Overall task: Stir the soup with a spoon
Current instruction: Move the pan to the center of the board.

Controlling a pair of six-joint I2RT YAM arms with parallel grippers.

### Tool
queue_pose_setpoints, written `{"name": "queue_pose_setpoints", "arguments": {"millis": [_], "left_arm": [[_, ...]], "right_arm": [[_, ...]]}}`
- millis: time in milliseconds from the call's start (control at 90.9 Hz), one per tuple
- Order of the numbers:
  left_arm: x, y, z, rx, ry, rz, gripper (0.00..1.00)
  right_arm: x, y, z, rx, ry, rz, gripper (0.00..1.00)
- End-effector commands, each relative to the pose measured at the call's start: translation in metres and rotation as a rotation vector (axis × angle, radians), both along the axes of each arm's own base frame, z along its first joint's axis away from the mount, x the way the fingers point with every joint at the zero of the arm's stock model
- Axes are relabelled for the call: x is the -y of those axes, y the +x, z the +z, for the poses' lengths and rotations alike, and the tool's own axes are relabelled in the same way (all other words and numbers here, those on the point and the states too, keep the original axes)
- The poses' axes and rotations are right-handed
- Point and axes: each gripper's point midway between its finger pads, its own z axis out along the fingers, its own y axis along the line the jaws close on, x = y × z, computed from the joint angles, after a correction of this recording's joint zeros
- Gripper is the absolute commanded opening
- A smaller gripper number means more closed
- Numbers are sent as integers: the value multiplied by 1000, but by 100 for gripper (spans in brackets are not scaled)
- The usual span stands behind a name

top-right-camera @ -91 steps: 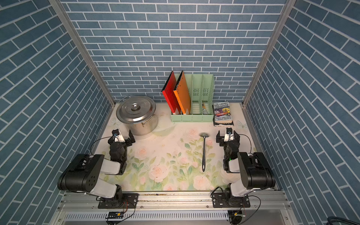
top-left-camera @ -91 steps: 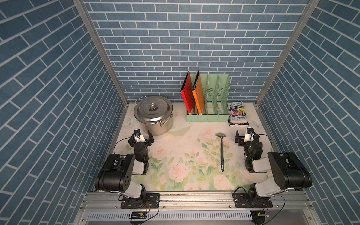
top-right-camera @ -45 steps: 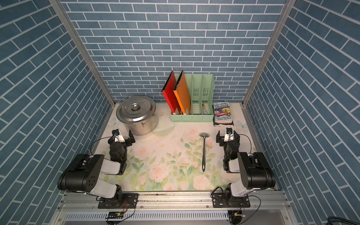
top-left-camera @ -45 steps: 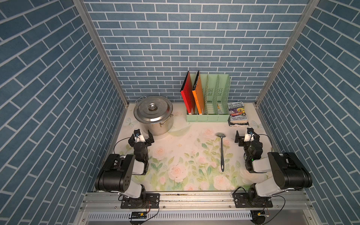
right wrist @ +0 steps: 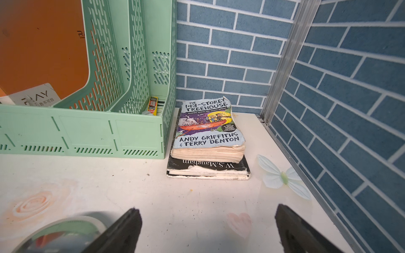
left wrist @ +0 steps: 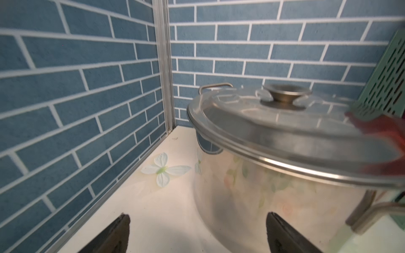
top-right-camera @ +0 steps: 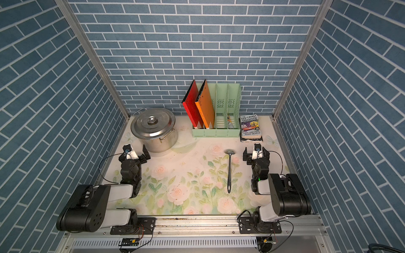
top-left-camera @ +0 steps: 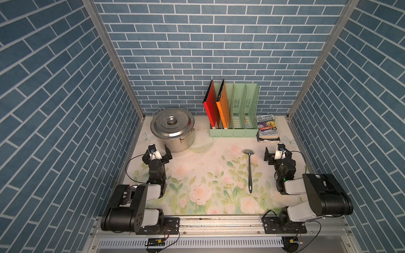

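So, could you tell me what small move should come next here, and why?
Probably bring the open left pincer over the knob of the lid: it covers the stockpot beside that arm, so the spoon lying on the table could not reach inside.

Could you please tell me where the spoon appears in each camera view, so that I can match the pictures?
Top view: the spoon lies flat, right of centre, bowl at the far end.
Top view: the spoon lies in the same place, slightly nearer the picture's centre.
Left wrist: not in it.
Right wrist: only its shiny bowl shows, beside one of the open jaws.
Shared landmark: the green file rack.
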Motion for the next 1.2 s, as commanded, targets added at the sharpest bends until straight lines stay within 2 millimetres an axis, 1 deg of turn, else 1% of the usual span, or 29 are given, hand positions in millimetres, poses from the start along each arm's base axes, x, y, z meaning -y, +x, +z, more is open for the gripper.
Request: {"name": "queue_pose_setpoints", "arguments": {"millis": [0, 33, 88, 187, 242, 286, 308, 341, 363, 374, 385, 418, 484, 561, 682, 759, 902, 924, 946, 979, 1023, 1089, 1188], "left_arm": [[-15, -10, 27, 33, -66, 99, 100], [-18, -15, 35, 54, -104, 116, 100], [-21, -21, 43, 71, -171, 134, 100], [-21, -32, 43, 80, -314, 139, 100], [-18, -36, 44, 69, -388, 130, 100], [-15, -36, 43, 42, -449, 121, 100], [-11, -35, 48, 35, -473, 103, 100], [-3, -32, 50, 0, -494, 64, 100], [2, -29, 55, -19, -505, 36, 100], [5, -27, 58, -29, -508, 23, 100], [7, -27, 55, -54, -511, 13, 100], [16, -22, 67, -81, -519, -31, 100], [24, -18, 76, -163, -518, -61, 100], [19, -21, 82, -230, -512, -11, 100], [11, -34, 95, -229, -485, 31, 100], [7, -46, 101, -191, -469, 37, 100], [6, -67, 111, -121, -431, 3, 100], [7, -68, 110, -120, -422, -4, 100], [8, -72, 115, -100, -413, -15, 100], [7, -76, 118, -86, -402, -19, 100], [6, -80, 120, -73, -393, -20, 100], [7, -84, 122, -64, -383, -29, 100], [10, -86, 123, -69, -358, -53, 100]], "right_arm": [[0, -2, 34, 48, 13, -6, 100], [-1, -4, 41, 52, 19, 0, 100], [-3, -7, 53, 51, 38, 11, 99], [-9, -12, 71, 22, 100, 41, 93], [-12, -13, 76, -18, 170, 49, 89], [-19, -14, 79, -60, 236, 76, 86], [-24, -14, 79, -86, 274, 94, 85], [-38, -14, 81, -122, 336, 159, 82], [-47, -14, 82, -144, 376, 200, 81], [-53, -15, 83, -156, 398, 227, 81], [-58, -15, 84, -168, 418, 252, 81], [-76, -16, 84, -204, 481, 315, 80], [-117, -20, 82, -276, 574, 440, 79], [-168, -26, 83, -343, 637, 555, 77], [-244, -34, 94, -391, 794, 722, 74], [-284, -35, 102, -411, 891, 799, 70], [-360, -30, 96, -496, 968, 885, 64], [-370, -29, 97, -502, 985, 902, 63], [-380, -27, 94, -518, 1002, 912, 62], [-393, -24, 94, -527, 1031, 926, 60], [-409, -22, 89, -553, 1067, 936, 56], [-430, -17, 87, -571, 1114, 951, 52], [-457, -15, 82, -604, 1146, 966, 51]]}}
